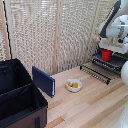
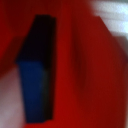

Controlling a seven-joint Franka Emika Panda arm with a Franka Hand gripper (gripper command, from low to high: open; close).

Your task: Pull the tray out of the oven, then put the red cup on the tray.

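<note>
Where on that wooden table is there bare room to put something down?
Bare wood runs along the table in front of the white bowl, out to the exterior view's right. It is crowded where the black case and blue book stand, and by the oven.

Glossy plastic red cup (image 1: 106, 54), wooden table (image 1: 95, 102)

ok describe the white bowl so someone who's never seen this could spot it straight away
Start at the big black open case on the exterior view's left, then move right past the upright blue book leaning beside it. The white bowl sits just beyond on the bare wooden table. It is the only low round dish, with yellow contents.
</note>
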